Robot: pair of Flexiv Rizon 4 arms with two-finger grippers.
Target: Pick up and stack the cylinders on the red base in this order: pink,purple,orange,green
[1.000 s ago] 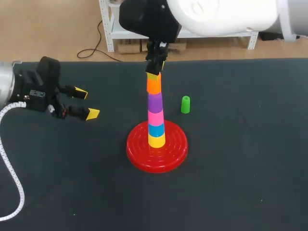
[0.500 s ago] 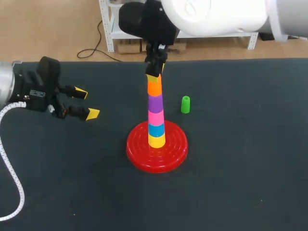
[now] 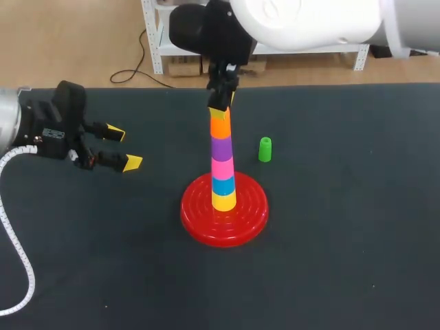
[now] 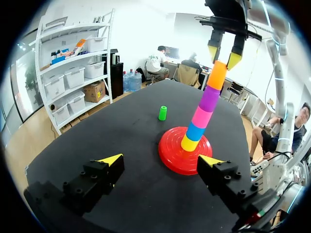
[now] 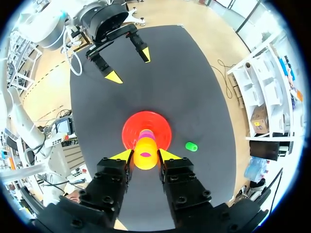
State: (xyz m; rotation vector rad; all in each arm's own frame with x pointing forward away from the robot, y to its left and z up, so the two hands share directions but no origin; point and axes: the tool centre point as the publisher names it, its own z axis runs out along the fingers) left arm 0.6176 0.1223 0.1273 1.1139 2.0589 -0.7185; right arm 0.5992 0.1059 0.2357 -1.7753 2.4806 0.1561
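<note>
**Orange on the stack, green still on the table**

Logged the red base [image 3: 223,218] near the middle of the dark table [image 3: 344,240]. On its peg, upward from the base: yellow [image 3: 223,201], blue [image 3: 223,185], pink cylinder [image 3: 222,168], purple cylinder [image 3: 221,146], orange cylinder [image 3: 220,125] on top. The column leaned slightly.

I saw the right gripper [image 3: 221,103] directly above the base, at the top of the orange cylinder, its yellow tips closed on either side of the rim, clamping it.

The green cylinder [image 3: 265,149] stood upright on the table, behind the base and to its right, apart from it.

The left gripper [image 3: 122,147] hung well left of the base, fingers apart, holding nothing.
</note>
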